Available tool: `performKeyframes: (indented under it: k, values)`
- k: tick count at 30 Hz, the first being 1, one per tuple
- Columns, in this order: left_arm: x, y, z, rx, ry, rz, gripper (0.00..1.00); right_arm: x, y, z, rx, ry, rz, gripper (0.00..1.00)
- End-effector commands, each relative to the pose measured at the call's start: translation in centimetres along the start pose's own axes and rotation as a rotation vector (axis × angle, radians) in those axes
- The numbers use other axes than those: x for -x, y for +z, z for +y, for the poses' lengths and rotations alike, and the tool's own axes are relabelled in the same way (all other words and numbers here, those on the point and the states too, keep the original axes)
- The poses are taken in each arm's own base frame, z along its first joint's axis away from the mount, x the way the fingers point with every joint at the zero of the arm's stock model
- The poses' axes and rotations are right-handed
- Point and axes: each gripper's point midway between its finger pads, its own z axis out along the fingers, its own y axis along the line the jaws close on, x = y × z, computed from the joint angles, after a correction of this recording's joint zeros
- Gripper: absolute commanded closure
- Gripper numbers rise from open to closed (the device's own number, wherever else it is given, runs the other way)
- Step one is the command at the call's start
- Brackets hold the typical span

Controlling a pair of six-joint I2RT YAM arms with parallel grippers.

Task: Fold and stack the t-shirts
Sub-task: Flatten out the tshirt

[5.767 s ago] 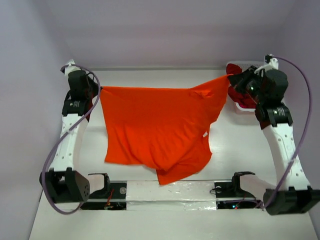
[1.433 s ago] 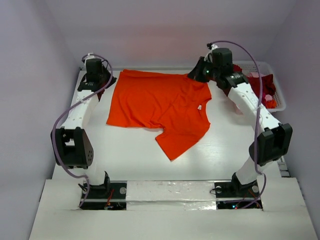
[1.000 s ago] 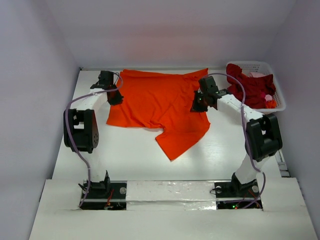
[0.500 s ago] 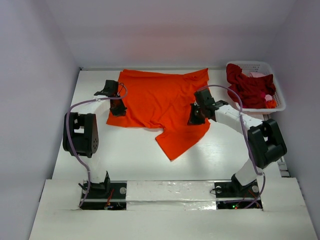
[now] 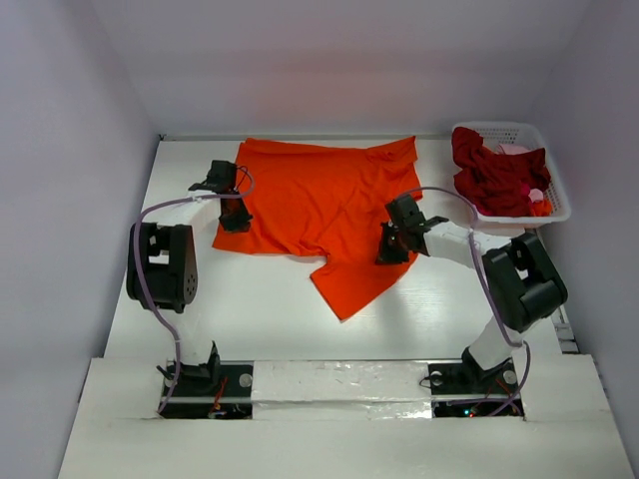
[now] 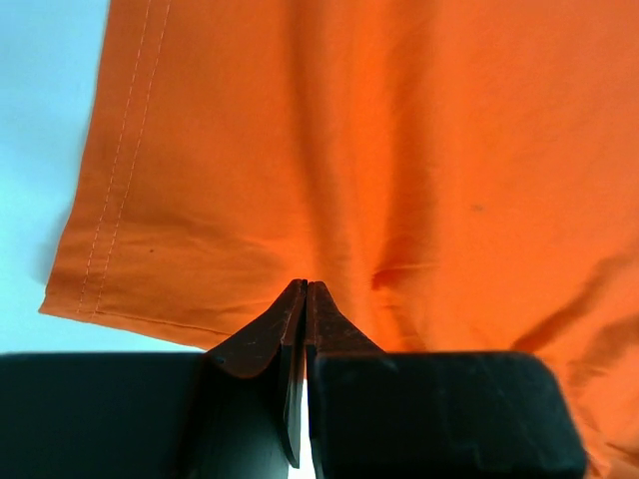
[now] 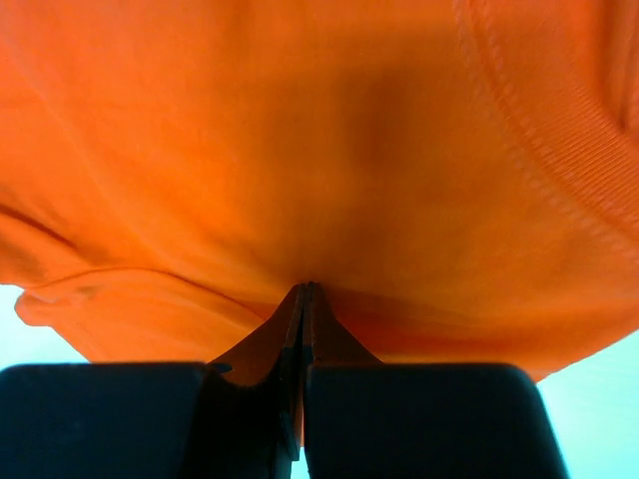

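A bright orange t-shirt (image 5: 310,200) lies spread on the white table, one part trailing toward the near side. My left gripper (image 5: 236,218) is shut, its tips resting on the shirt's left edge near the hem (image 6: 120,200). My right gripper (image 5: 389,251) is shut too, tips down on the shirt's right side. In both wrist views the closed fingertips (image 6: 305,284) (image 7: 307,287) touch orange cloth (image 7: 300,130), and no cloth shows between them. Dark red t-shirts (image 5: 494,170) and a pinkish one (image 5: 514,150) sit heaped in the basket.
A white lattice basket (image 5: 499,127) stands at the back right corner. Bare table (image 5: 250,299) lies between the shirt and the arm bases. Purple walls close in the left, back and right sides. Cables loop off both arms.
The right gripper slid toward the near side over the shirt's right part. The left gripper came slightly nearer. The shirt, held up by both grippers before, now lies flat.
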Motion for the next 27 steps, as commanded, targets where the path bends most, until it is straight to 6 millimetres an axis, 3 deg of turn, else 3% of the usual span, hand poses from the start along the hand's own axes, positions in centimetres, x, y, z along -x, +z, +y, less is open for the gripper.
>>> performKeyframes:
  k: [1,8,15,19,23,27]
  values:
    - [-1.3,0.4,1.1,0.062,-0.001,0.055,1.00,0.0,0.0,1.7,0.064,0.009,-0.037,1.00]
    - [-3.3,1.0,3.0,0.144,0.029,0.141,1.00,-2.8,-1.1,1.8,0.086,0.004,-0.011,1.00]
    - [-3.7,1.3,3.6,0.158,0.030,0.131,1.00,-3.6,-2.1,1.8,0.098,0.025,-0.021,1.00]
    - [-5.4,1.5,3.9,0.155,0.018,0.187,1.00,-4.2,-2.6,1.7,0.093,0.021,-0.010,1.00]
    - [-6.9,0.8,4.0,0.132,0.009,0.223,1.00,-4.4,-4.3,2.0,0.105,0.008,-0.017,1.00]
    - [-7.0,0.3,4.5,0.150,0.024,0.215,1.00,-4.2,-6.1,2.2,0.122,0.004,-0.040,1.00]
